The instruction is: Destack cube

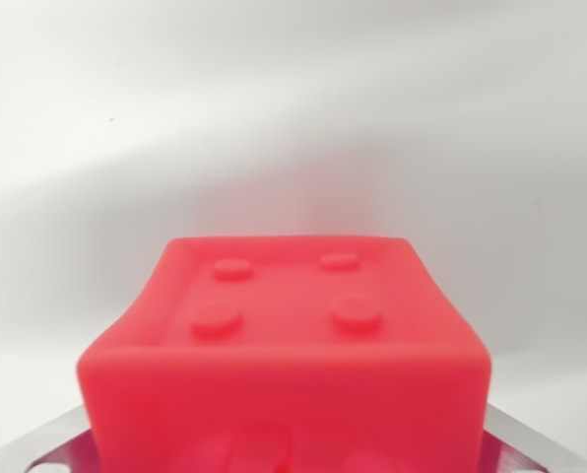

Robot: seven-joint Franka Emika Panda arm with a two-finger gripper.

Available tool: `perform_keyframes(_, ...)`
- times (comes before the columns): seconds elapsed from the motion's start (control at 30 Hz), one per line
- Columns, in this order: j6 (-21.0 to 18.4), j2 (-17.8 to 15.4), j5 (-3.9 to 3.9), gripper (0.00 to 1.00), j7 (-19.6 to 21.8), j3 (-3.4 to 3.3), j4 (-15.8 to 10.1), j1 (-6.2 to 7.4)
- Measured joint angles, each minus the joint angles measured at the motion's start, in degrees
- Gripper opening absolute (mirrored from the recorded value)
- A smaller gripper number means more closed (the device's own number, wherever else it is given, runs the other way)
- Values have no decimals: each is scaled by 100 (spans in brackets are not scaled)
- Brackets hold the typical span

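A red cube [286, 335] with four round studs on its recessed top fills the lower middle of the wrist view, very close to the camera. Its left side bows inward, as if squeezed. My gripper [284, 448] sits at the bottom edge. Only its metal parts show, at the lower left [47, 448] and lower right [515, 443] corners, with the cube filling the space between them. The fingertips themselves are hidden by the cube. Whatever lies under the cube is out of sight.
A plain white surface [293, 118] stretches behind and around the cube, with a faint pink glow just beyond the cube's far edge. No other object shows.
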Motion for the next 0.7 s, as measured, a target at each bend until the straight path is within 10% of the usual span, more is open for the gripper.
perform_keyframes(0.7, 185, 255, 0, 0, 0, -92, 79, 87)
